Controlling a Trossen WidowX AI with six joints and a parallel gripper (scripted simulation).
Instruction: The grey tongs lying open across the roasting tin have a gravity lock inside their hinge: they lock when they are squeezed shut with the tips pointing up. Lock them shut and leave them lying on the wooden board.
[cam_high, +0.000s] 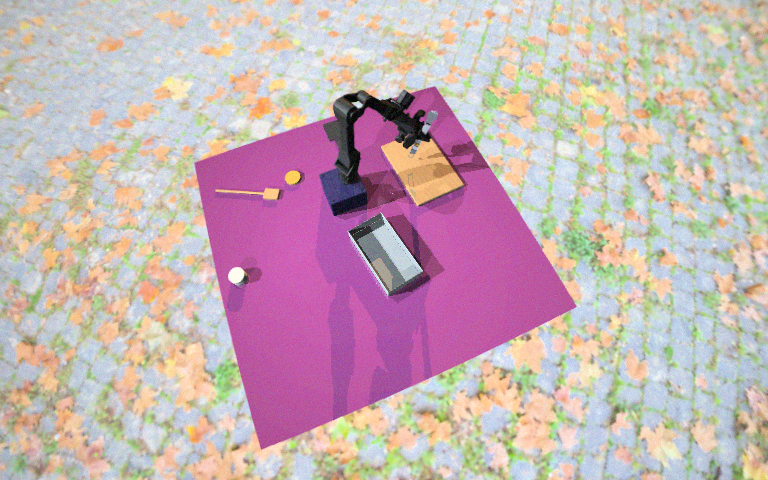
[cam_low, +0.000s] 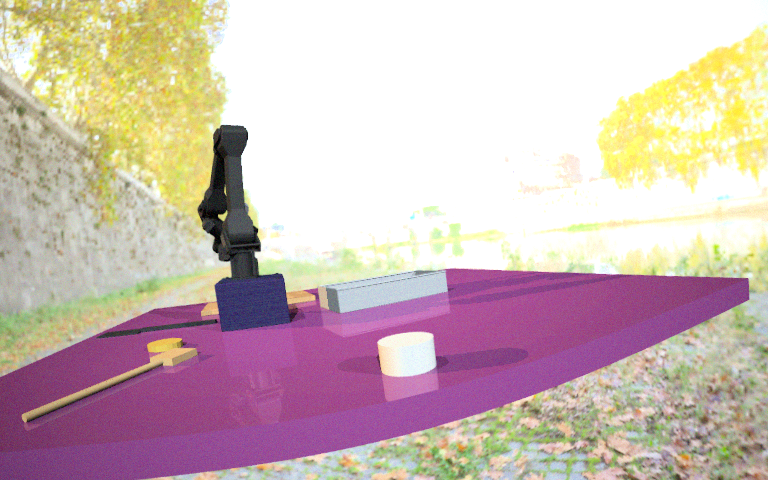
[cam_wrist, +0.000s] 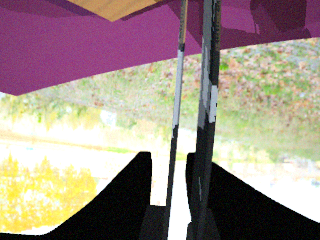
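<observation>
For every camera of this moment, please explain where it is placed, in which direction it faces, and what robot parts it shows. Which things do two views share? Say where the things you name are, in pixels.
Top: high above the table, facing steeply down; shows the arm (cam_high: 352, 135) (cam_low: 233, 186) and gripper (cam_high: 416, 134) (cam_wrist: 167, 162).
Exterior: low beside the table, facing across it; shows the arm, gripper unclear.
Wrist: near the gripper, facing out along its fingers, past the tongs (cam_high: 430, 121) (cam_wrist: 208, 65); only the gripper shows.
Top and exterior share the roasting tin (cam_high: 406, 279) (cam_low: 390, 293) and mallet (cam_high: 271, 194) (cam_low: 176, 356).

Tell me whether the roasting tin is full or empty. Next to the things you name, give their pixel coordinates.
Empty, as far as the top view shows: the roasting tin (cam_high: 403, 247) (cam_low: 390, 294) shows its bare inner floor, crossed only by shadow.
</observation>
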